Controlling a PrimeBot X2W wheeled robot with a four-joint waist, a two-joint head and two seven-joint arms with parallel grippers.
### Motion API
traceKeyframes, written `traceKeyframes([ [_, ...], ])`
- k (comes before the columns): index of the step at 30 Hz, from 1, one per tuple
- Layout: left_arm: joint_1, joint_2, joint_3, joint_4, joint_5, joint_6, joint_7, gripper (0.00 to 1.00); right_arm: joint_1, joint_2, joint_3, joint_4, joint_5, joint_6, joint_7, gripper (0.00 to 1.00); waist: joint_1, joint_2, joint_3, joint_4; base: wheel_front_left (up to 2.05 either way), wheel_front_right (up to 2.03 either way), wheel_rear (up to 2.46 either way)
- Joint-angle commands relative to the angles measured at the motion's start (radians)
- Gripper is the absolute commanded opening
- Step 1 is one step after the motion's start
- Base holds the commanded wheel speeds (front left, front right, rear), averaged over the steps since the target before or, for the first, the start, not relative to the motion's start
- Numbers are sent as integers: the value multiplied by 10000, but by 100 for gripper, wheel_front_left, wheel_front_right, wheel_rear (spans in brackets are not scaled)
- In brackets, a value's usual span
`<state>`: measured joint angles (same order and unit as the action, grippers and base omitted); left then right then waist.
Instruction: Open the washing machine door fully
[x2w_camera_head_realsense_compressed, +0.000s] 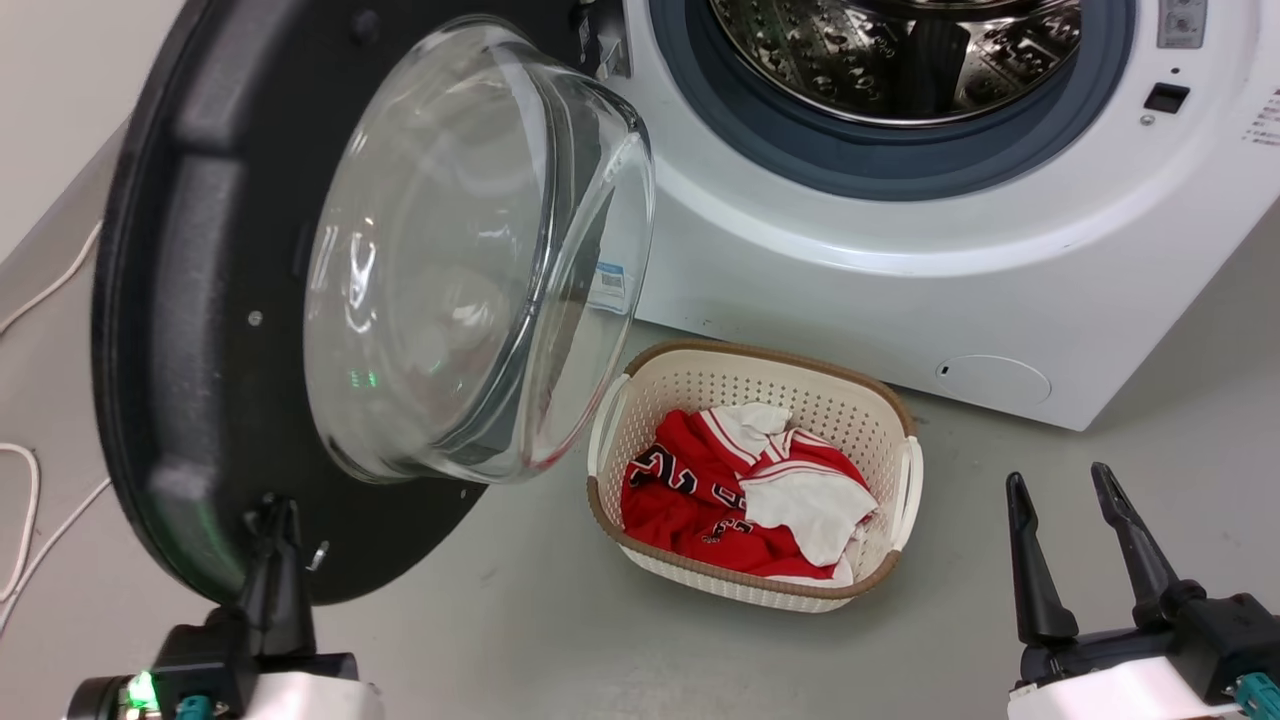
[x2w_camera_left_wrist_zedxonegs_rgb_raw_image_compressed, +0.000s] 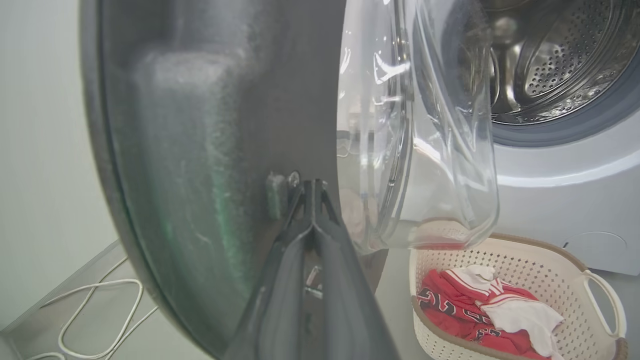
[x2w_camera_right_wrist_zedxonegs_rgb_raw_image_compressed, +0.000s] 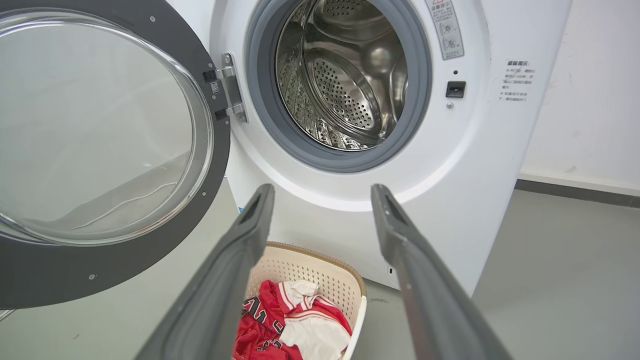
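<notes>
Now, washing machine door wide open at left, washing machine upper right, L tool fingers closed together, tips at door's lower part, R tool spread, empty, lower right.

Nothing legible. On washer: warning label at 2 o'clock of drum, small print at 3 o'clock, too small. Black characters on jersey crumpled.

Washing machine door wide open, left gripper at its lower rim.
</notes>
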<state>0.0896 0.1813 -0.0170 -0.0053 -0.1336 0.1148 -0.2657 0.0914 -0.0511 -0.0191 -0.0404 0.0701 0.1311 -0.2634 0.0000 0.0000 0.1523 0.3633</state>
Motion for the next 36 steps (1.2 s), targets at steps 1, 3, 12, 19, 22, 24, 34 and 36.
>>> traceKeyframes([
  [1,-168,-37,249,72,-29,31,22,0,-116,17,4,-42,-78,-7,-20,100,0,0,83,40,0,0,0],
  [3,-241,-133,548,129,-23,7,22,0,-148,17,15,-66,-131,-7,-20,100,0,0,181,56,0,0,0],
  [12,-810,-472,1780,380,-115,-62,22,0,-400,17,53,-117,-371,-7,-18,100,0,0,659,2,0,0,0],
  [19,-1671,-454,2962,813,-183,-309,21,0,-658,17,134,-94,-531,-7,-18,100,0,0,1017,-195,0,0,0],
  [22,-1989,-423,3455,1047,-169,-383,21,0,-757,17,112,-114,-598,-7,-18,100,0,0,1156,-296,0,0,0],
  [24,-2192,-394,3780,1272,-175,-411,22,0,-783,17,80,-136,-627,-7,-20,100,0,0,1239,-353,0,0,0],
  [34,-3349,-108,5049,2525,-129,-791,24,0,-1104,17,62,-212,-825,-7,-20,100,0,0,1732,-596,0,0,0],
  [36,-3661,48,5256,2825,-93,-862,24,0,-1154,17,72,-214,-848,-7,-18,100,0,0,1815,-622,0,0,0],
])
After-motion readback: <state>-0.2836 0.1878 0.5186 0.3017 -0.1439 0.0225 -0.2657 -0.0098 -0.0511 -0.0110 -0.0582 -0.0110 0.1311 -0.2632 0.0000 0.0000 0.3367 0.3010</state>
